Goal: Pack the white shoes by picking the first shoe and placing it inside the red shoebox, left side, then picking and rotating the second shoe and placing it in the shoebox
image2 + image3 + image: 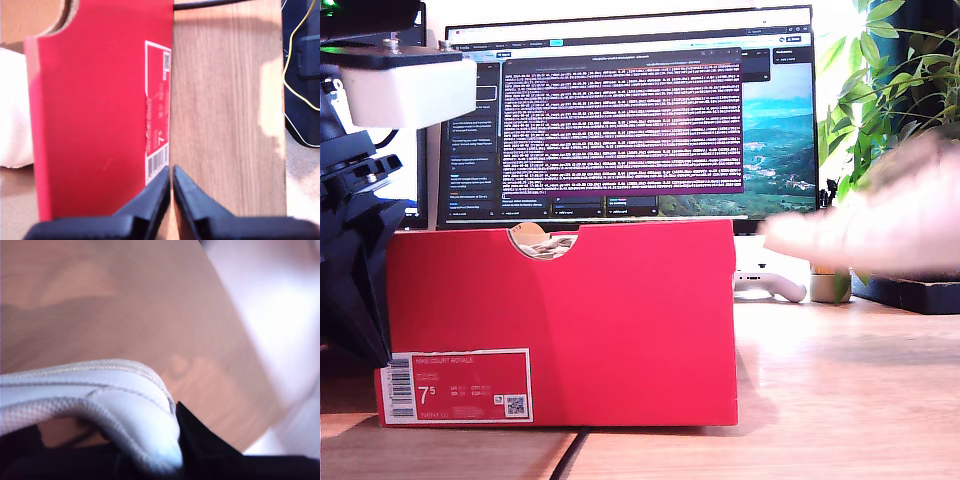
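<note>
place: office/lab desk | cues: wooden desk (840, 400), terminal-filled monitor (630, 120), potted plant (880, 90)

Wood-grain counter (840, 400) in bright light. Behind it, a wide monitor (630, 120) displaying terminal text over a landscape wallpaper; a leafy green plant (890, 90) stands at the exterior view's right.

- A red shoebox (620, 330) stands on the wooden surface (840, 390), label (457, 386) toward the exterior view's left (reads 7.5).
- Something pale shows through its top notch (546, 240).
- A monitor (630, 120) stands behind.
- A blurred white shape (880, 220) is at the exterior view's right.
</note>
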Robot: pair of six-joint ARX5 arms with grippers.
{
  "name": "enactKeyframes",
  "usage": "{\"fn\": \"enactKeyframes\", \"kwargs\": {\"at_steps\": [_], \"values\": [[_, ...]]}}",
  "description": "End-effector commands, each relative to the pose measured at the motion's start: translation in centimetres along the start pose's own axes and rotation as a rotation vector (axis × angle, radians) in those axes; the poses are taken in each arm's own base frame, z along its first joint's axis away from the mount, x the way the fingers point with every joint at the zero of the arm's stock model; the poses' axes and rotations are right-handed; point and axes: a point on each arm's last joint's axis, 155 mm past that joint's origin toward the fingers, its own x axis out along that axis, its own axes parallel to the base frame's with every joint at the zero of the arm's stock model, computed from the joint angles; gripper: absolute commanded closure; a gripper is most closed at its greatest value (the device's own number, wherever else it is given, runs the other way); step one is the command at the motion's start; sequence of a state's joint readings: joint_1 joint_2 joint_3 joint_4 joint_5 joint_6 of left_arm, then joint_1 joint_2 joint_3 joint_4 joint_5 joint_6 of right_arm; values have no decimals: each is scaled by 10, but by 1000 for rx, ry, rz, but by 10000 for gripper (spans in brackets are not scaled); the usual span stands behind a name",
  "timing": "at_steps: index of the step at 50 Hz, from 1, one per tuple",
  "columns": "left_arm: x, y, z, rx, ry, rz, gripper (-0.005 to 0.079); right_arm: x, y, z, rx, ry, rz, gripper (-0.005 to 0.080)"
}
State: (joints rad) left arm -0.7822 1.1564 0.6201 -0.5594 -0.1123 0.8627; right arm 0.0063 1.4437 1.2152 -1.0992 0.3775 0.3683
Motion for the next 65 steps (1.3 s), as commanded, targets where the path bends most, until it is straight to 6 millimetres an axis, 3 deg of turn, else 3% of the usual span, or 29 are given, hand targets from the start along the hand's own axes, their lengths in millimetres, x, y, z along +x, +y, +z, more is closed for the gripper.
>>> {"fn": "enactKeyframes", "kwargs": {"at_steps": [1, 7, 13, 24, 33, 48, 55, 65], "values": [[2, 1, 2, -10, -2, -4, 759, -8, -5, -2, -202, 5, 0, 762], [2, 1, 2, -10, -2, -4, 759, -31, -3, 16, -342, -44, 30, 762], [2, 1, 2, -10, -2, -4, 759, -56, 18, 37, -426, -134, 154, 762], [2, 1, 2, -10, -2, -4, 759, -121, 99, 61, -620, -368, 545, 762], [2, 1, 2, -10, -2, -4, 759, -182, 161, 56, -803, -566, 830, 762], [2, 1, 2, -10, -2, -4, 759, -265, 233, 51, -1013, -935, 982, 762], [2, 1, 2, -10, -2, -4, 759, -281, 261, 50, -1049, -1031, 1009, 762], [2, -2, 5, -10, -21, -20, 759, -271, 295, 55, -1069, -1063, 1012, 762]]}}
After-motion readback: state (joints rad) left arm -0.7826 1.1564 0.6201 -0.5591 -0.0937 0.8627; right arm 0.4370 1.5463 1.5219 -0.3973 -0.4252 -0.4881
